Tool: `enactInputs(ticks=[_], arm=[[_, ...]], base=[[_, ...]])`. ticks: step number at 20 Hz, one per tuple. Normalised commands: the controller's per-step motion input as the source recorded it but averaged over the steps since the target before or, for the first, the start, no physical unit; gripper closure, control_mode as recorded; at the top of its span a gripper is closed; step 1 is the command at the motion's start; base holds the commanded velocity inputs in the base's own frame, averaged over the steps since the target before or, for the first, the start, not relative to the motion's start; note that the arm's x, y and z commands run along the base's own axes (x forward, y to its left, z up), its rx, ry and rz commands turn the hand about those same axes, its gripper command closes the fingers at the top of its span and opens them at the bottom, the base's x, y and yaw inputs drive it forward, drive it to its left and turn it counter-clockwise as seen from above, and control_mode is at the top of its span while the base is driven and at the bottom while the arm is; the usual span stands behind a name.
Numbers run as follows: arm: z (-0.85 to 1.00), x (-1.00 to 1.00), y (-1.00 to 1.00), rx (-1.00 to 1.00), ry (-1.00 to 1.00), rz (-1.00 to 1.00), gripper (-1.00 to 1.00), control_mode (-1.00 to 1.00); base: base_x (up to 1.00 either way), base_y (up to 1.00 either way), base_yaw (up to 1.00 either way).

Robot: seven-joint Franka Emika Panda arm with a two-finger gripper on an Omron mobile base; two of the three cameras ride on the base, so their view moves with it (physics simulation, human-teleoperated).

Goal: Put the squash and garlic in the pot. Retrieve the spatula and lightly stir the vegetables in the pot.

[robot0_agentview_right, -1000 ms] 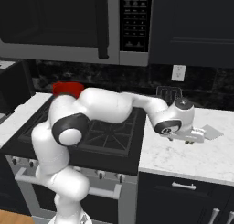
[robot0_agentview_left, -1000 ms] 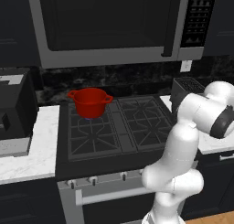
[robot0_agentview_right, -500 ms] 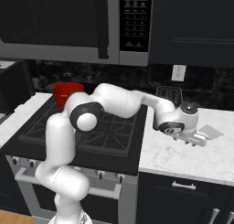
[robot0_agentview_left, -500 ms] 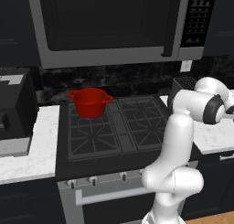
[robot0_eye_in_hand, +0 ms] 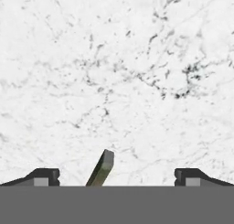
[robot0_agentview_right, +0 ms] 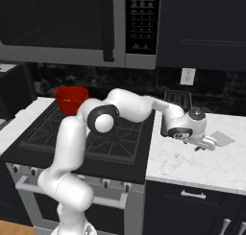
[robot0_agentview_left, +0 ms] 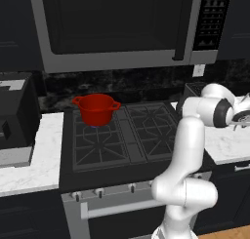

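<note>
The red pot [robot0_agentview_left: 96, 108] [robot0_agentview_right: 71, 99] stands on the stove's back left burner, with no contents showing. Far to its right, my gripper [robot0_agentview_right: 204, 146] [robot0_agentview_left: 236, 127] hangs low over the white marble counter [robot0_agentview_right: 187, 167], pointing down. In the hand view the gripper [robot0_eye_in_hand: 117, 175] is open, its fingertips [robot0_eye_in_hand: 45, 175] wide apart. Between them lies the end of a thin olive-grey bar [robot0_eye_in_hand: 103, 167], possibly the spatula's handle. A flat grey piece [robot0_agentview_right: 222, 138] rests on the counter just right of the hand. The squash and garlic are out of view.
A black gas stove [robot0_agentview_left: 122, 135] sits between two marble counters, under a microwave [robot0_agentview_left: 117, 28]. A dark toaster-like box [robot0_agentview_right: 178, 99] stands at the back of the right counter, behind my hand. A dark appliance [robot0_agentview_left: 14, 116] occupies the left counter.
My arm's middle links have swung and stretched out toward the right. The hand stayed over the right counter and sank slightly. The jaws stayed open.
</note>
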Motion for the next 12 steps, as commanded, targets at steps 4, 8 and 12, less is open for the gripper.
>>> enactInputs(ticks=[4,8,12], arm=[[-0.19,0.49,0.0,0.0,0.0,-0.1,-1.0,-1.0],[-0.19,0.41,0.0,0.0,0.0,-0.13,-1.0,-1.0],[-0.14,0.14,0.0,0.0,0.0,-0.16,-1.0,-1.0]], base=[[0.0,0.0,0.0],[0.0,0.0,0.0],[0.0,0.0,0.0]])
